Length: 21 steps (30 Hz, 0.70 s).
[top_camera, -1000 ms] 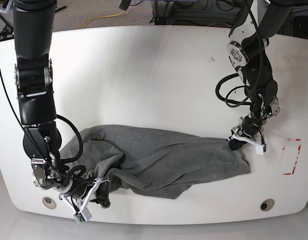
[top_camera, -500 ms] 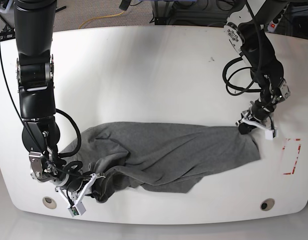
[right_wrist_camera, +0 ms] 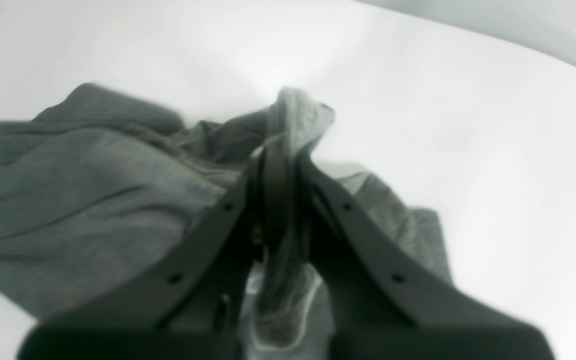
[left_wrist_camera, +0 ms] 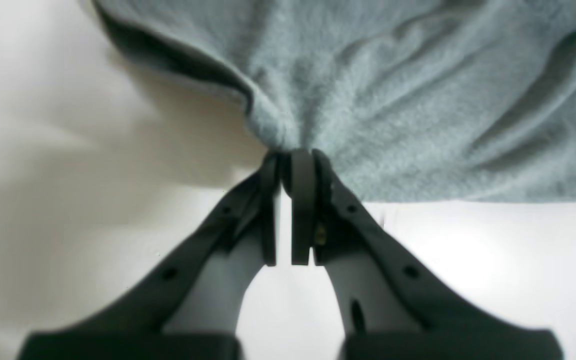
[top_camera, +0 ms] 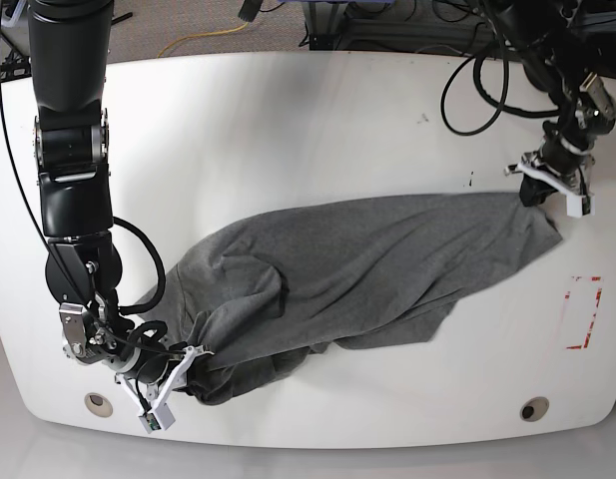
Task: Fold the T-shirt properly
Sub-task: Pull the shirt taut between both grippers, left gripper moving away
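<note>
The T-shirt [top_camera: 357, 274] lies across the middle of the white table [top_camera: 288, 130]. Right gripper [top_camera: 173, 384], bottom left, & left gripper [top_camera: 549, 188], upper right, each pinch a corner tight, prob to stretch it flat

A white table [top_camera: 308, 130] with rounded corners is seen from above, marked with a red dashed rectangle [top_camera: 583, 312] near one end, pierced by two round holes [top_camera: 534, 409] along its near edge, and backed by cables [top_camera: 213, 38] on the floor.
</note>
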Available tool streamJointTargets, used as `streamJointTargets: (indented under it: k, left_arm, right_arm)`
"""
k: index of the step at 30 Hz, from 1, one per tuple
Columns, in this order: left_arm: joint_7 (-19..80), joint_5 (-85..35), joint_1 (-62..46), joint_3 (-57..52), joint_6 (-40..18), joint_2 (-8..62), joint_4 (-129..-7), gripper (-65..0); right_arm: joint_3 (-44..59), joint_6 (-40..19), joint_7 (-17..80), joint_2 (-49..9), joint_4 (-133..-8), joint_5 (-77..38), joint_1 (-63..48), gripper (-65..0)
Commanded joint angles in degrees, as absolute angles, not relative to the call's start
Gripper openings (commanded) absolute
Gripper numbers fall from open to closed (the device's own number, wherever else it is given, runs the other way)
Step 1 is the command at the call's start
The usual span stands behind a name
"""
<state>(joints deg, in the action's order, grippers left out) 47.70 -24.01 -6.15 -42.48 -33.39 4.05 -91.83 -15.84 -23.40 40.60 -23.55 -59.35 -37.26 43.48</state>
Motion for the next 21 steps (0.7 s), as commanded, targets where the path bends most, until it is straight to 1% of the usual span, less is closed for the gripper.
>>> streamJointTargets:
  k: [1, 3, 6, 7, 9, 10, 15, 21]
  left_arm:
    - [48.4, -25.0, -7.4, -42.8, -33.4, 4.7, -95.6, -61.9]
    - [49.0, -24.9, -8.6, -42.8, -33.4, 4.7, -96.7, -58.1]
    - [50.5, -25.3, -10.4, -42.9, -33.4, 5.8, -98.9, -43.3]
    - [50.8, -25.3, -10.8, -43.0, -33.4, 5.9, -99.6, -36.8]
    - [51.0, -25.3, -11.0, -44.2, -33.4, 5.9, -100.1, -29.2]
    - [51.0, -25.4, -11.1, -45.4, -33.4, 5.9, -100.1, -26.8]
    - [51.1, -25.4, -9.9, -49.9, -33.5, 6.4, -98.9, -26.5]
    - [54.5, -25.4, -4.5, -52.3, -33.5, 11.0, -91.6, -26.4]
  right_arm:
    - [-15.4, -23.4, 38.9, -24.0, -60.4, -37.8, 45.8, -65.0]
    - [-15.4, -23.4, 38.9, -24.0, -60.4, -37.8, 45.1, -65.0]
    - [-15.4, -23.4, 38.7, -23.8, -60.8, -37.7, 44.6, -65.0]
    - [-15.4, -23.4, 38.7, -23.5, -61.1, -37.7, 44.4, -65.0]
    - [-15.4, -23.4, 38.7, -22.7, -61.4, -37.3, 44.3, -65.0]
    - [-15.4, -23.4, 38.7, -22.5, -61.5, -37.2, 44.3, -65.0]
    - [-15.4, -23.4, 38.7, -22.2, -61.5, -37.3, 44.2, -65.0]
    - [-15.4, -23.4, 38.7, -22.0, -61.5, -37.5, 44.2, -65.0]
